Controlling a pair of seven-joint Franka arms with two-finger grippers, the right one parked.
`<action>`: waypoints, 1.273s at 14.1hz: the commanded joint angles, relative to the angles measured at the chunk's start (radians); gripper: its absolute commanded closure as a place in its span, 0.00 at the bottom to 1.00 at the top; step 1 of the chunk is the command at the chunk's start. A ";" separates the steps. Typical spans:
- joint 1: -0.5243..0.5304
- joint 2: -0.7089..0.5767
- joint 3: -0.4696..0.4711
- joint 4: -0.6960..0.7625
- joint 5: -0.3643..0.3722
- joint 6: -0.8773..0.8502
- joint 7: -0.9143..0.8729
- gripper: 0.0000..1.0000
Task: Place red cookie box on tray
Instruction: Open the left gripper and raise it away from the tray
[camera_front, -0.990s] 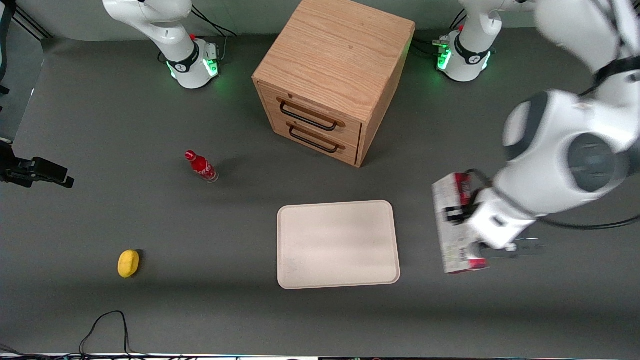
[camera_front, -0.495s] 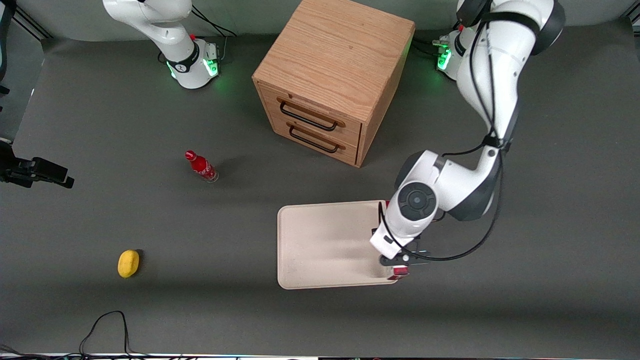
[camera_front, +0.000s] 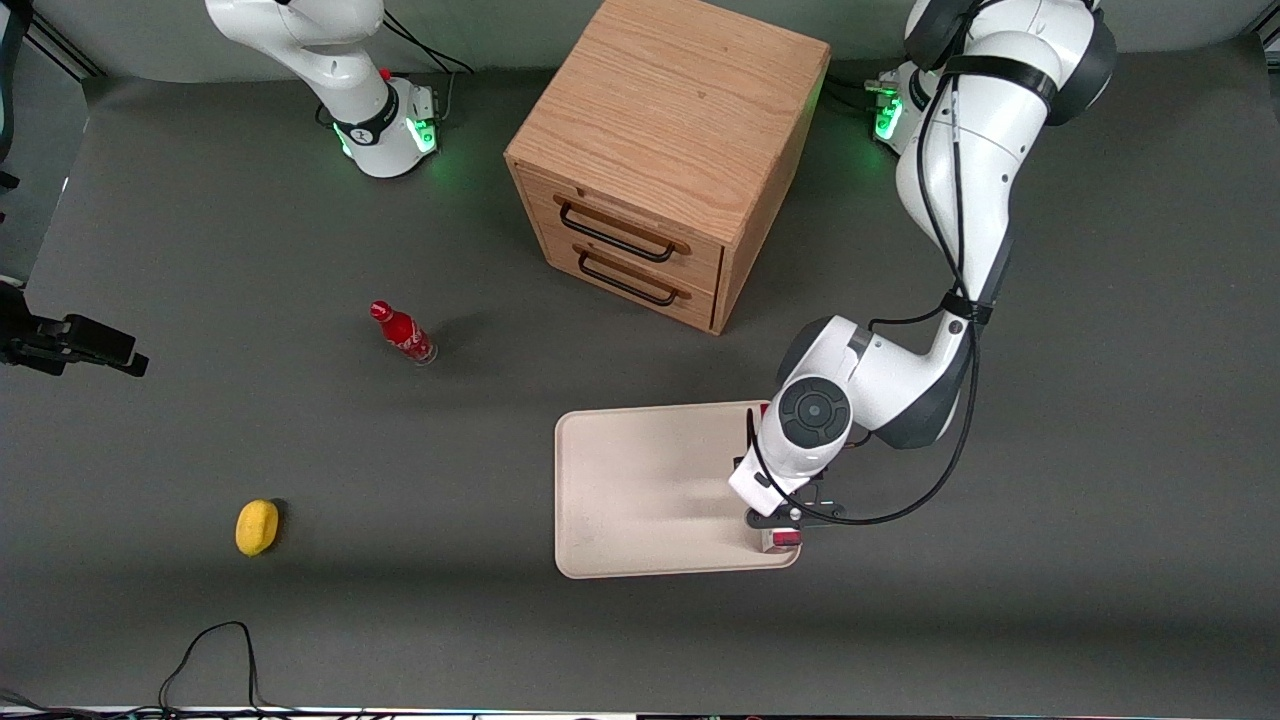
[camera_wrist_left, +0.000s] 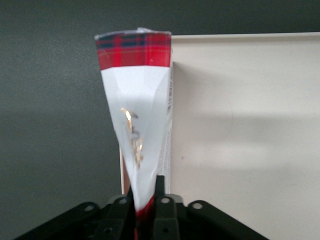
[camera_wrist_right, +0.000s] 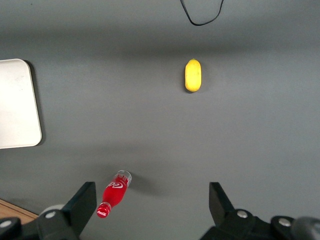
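Item: red cookie box (camera_wrist_left: 137, 100), long narrow carton, tartan-red end band, white panel with gold script.
Position: held over the tray's edge toward the working arm's end, lying along that edge; in the front view a red end (camera_front: 782, 538) shows by the tray corner nearer to the front camera and a bit of the other red end by the far corner, the middle hidden under the wrist.
Contact with tray: cannot tell whether resting on the rim or just above it.
Hold: left arm's gripper (camera_wrist_left: 145, 192), fingers clamped on the carton's two broad faces at about mid-length; seen in the front view (camera_front: 785, 520) above the same tray edge.
Handling, judged: light, thin cardboard, hollow around the contents; stiff along its length, soft across the faces, so likely to dent under a hard squeeze; glossy print probably a little slippery.
Best hold, judged: across the narrow thickness near the middle, as now, to keep the long box from tipping.
Fragility, judged: contents likely brittle; gentle set-down advisable.
Risk, judged: so close to the rim, may settle half on the rim and tilt off; a shift toward the tray's middle advisable before release.
Receiving surface: tray (camera_front: 640, 490), cream, low rim, bare.
Surroundings: wooden cabinet (camera_front: 660, 150), farther from the front camera than the tray; red bottle (camera_front: 402, 333) and yellow object (camera_front: 257, 526), toward the parked arm's end.
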 joint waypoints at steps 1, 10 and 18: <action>-0.009 -0.034 0.009 -0.024 0.020 -0.001 -0.006 0.00; 0.191 -0.545 0.055 -0.287 -0.002 -0.205 0.153 0.00; 0.432 -0.934 0.095 -0.514 -0.206 -0.385 0.501 0.00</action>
